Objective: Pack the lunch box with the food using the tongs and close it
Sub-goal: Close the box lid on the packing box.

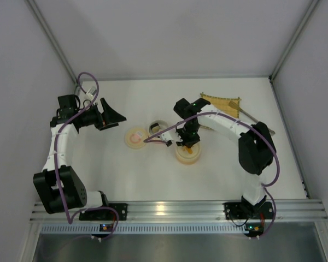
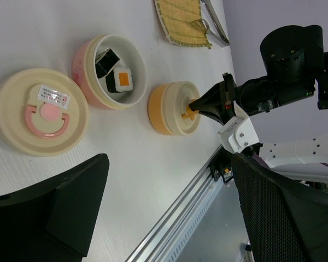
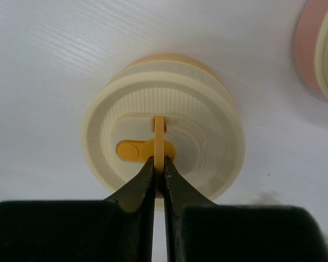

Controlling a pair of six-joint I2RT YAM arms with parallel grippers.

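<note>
White tabletop (image 1: 153,180) carries everything; the lunch box sits mid-table in separate pieces, not stacked.

Left gripper (image 1: 113,113): hangs over the left of the table, jaws spread wide, holding nothing.

Right gripper (image 3: 159,164): jaws closed flat on the upright orange handle tab (image 3: 159,134) of the cream lid (image 3: 208,136), which sits on the orange tier (image 2: 159,112).

Pink tier (image 2: 82,68): uncovered, just left of and slightly farther back than the orange tier. Its lid with the pink handle (image 2: 11,117) lies flat on the table to its left.

Bamboo mat (image 2: 180,24): far right, bare.

Tongs (image 2: 223,37): on the table along the mat's right edge, well apart from both grippers. Long axis runs diagonally, far-left to near-right. The arms seem to meet at the near-right end, so the tips would point far-left; not certain at this size.

Two sushi rolls (image 2: 122,80), one showing its orange centre, lie inside the pink tier. Sausage not visible; it may be under the cream lid, cannot tell.

Judgement: packing looks mostly done. Left: lid the pink tier, stack the tiers, close.
</note>
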